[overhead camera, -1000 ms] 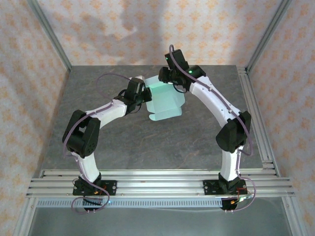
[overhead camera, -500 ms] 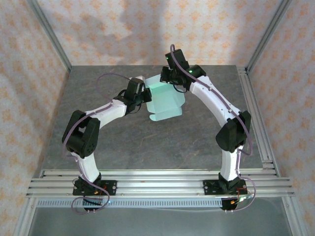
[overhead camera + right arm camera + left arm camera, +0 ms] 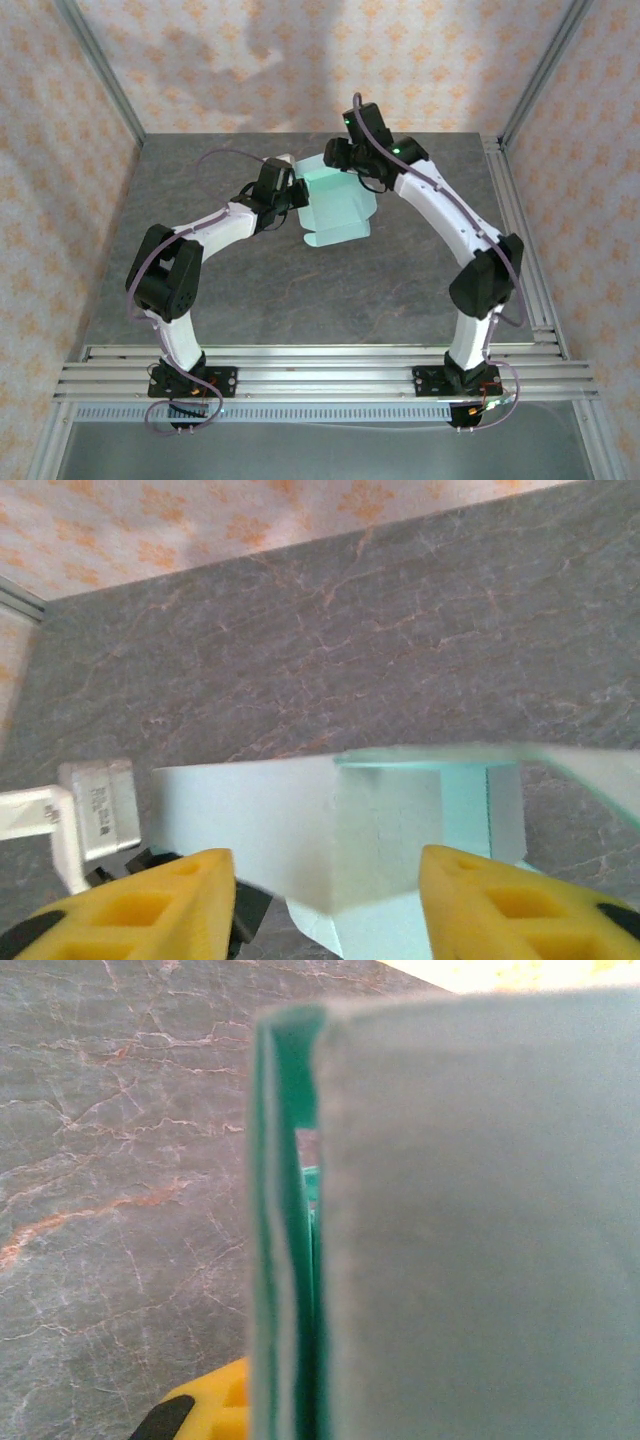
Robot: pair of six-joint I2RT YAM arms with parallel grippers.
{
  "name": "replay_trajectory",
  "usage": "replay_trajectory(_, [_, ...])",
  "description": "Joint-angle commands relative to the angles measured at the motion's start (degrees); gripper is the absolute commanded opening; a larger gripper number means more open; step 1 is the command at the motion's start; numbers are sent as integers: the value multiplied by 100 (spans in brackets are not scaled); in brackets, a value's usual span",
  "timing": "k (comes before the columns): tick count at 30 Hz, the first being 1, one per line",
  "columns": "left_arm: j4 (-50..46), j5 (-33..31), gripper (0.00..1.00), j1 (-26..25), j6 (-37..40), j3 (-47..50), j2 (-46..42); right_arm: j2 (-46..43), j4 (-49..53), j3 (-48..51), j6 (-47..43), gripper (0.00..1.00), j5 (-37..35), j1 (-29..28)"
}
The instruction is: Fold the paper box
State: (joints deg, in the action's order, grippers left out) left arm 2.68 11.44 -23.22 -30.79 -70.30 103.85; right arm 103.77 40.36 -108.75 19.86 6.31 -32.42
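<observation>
Right claw [image 3: 325,870] has opened; left claw [image 3: 296,194] pinches the thin mint paper box [image 3: 336,212].

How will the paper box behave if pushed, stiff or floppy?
Likely floppy: the paper box is thin card, seen edge-on in the left wrist view. Probably light, since the left gripper seems to hold it by one edge.

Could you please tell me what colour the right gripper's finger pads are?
The pads are bright yellow, which shows best in the right wrist view.
</observation>
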Motion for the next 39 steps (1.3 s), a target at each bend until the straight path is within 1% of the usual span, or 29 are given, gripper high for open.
replay_trajectory(1, [-167,253,0,57,-149,-180,-61,-841,-534,368,-200,56,-188,42])
replay_trajectory(3, [-112,581,0,94,-43,-212,10,-1155,-765,683,-229,56,-163,193])
replay_trajectory(5, [-12,936,0,124,-15,-207,45,-1391,-845,932,-286,56,-31,461])
replay_trajectory(7, [10,1298,0,154,288,-219,38,-1608,-903,1153,-345,55,221,854])
replay_trajectory(8, [-16,1422,0,160,361,-225,26,-1702,-1044,1294,-435,55,513,1042])
replay_trajectory(10, [-90,1685,0,170,507,-252,6,-1848,-1358,1641,-607,54,1441,1496])
replay_trajectory(11, [-118,1790,0,178,544,-265,6,-1835,-1366,1688,-654,53,1864,1673])
replay_trajectory(13, [-75,2272,0,196,638,-278,20,-1715,-1247,1707,-976,51,2711,1953])
replay_trajectory(16, [15,2858,0,198,706,-305,4,-1483,-767,1560,-1559,47,3305,2069])
replay_trajectory(18, [-105,2955,0,198,738,-377,17,-1406,-553,1493,-1910,43,3597,2066])
replay_trajectory(21, [-144,2932,0,197,725,-395,9,-1375,-382,1541,-2097,39,3998,2051])
replay_trajectory(25, [-381,2653,0,196,635,-563,94,-1365,8,1544,-2478,34,4053,1905])
replay_trajectory(29, [-556,2416,0,195,477,-701,212,-1537,69,1743,-2763,32,3811,1707])
replay_trajectory(32, [-593,2367,0,195,352,-774,275,-1714,-61,1987,-2964,32,3544,1564])
replay_trajectory(35, [-628,2405,0,189,307,-842,311,-1874,-447,2287,-2912,32,3280,1488])
replay_trajectory(39, [-683,2450,0,178,318,-889,302,-1861,-512,2328,-3085,30,2925,1384])
